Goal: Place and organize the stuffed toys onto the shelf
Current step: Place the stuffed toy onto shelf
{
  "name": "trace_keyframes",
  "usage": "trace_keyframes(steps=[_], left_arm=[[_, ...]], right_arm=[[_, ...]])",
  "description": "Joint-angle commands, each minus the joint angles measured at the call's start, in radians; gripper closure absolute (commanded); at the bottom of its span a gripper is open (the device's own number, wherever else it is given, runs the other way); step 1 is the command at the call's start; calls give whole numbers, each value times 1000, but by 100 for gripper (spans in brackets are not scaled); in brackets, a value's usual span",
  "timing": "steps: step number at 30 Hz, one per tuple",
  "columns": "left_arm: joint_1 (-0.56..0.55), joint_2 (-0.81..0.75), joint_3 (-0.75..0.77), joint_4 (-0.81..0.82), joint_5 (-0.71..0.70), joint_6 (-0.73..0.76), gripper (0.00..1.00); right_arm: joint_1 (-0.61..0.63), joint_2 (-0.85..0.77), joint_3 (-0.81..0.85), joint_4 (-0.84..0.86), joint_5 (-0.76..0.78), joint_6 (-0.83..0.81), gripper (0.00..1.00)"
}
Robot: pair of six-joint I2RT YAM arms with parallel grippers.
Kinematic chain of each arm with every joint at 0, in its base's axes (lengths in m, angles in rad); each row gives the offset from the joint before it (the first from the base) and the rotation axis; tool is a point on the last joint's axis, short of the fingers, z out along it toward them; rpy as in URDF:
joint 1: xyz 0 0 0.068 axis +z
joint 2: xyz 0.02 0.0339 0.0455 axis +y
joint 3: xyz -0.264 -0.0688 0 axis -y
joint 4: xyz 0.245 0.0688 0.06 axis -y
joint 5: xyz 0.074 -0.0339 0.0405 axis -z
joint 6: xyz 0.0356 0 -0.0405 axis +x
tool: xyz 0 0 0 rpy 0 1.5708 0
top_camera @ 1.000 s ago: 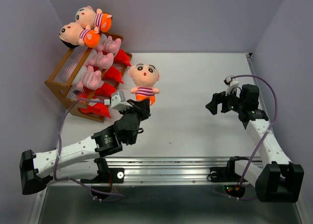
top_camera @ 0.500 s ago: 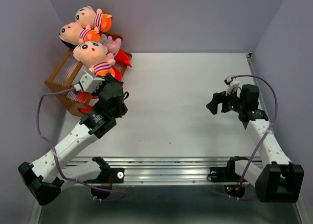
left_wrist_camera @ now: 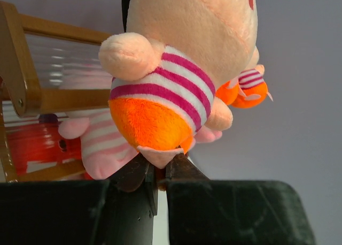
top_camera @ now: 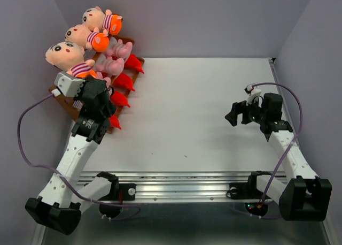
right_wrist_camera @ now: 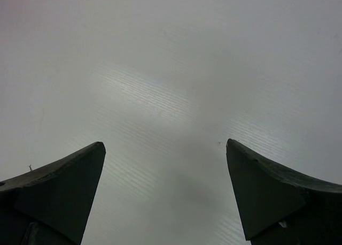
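— Starting at the frame's upper left: what has the left hand got?
— The third boy doll. The hand is pinched narrow on a fold of the orange bottom. The doll is upright, head up, over the near-left end of the shelf, level with the top tier. Cannot tell whether it touches the rail.
— Neighbours?
— Two more boy dolls in a row further up the top tier. One tier down sit the pink pigs. On the lowest, just right of them, are the red monsters.
— So the step is seating this one at the row's free end. How to do it well?
— My judgement: lower it bottom first until the orange seat bears on the slats, just beside the nearest doll and facing the same way. The head is big and the grip is low, so it may topple forward onto the pigs; lean it back slightly before release. Open only a little, then back out along the fingers' line, clear of the rail.
— Moving right?
— Bare table mid-frame. The right hand, centre right, has its fingers spread wide, holds nothing and hovers over the table. No job for it in this step.
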Motion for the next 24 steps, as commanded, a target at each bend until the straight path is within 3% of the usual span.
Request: trace_keyframes(steps=[1, 8, 24], left_arm=[[102, 11, 50, 17, 124, -16, 100], [263, 68, 70, 13, 305, -120, 100], [362, 163, 106, -61, 456, -405, 100]], right_arm=[[2, -1, -5, 53, 11, -7, 0], [2, -1, -5, 53, 16, -10, 0], [2, -15, -5, 52, 18, -12, 0]])
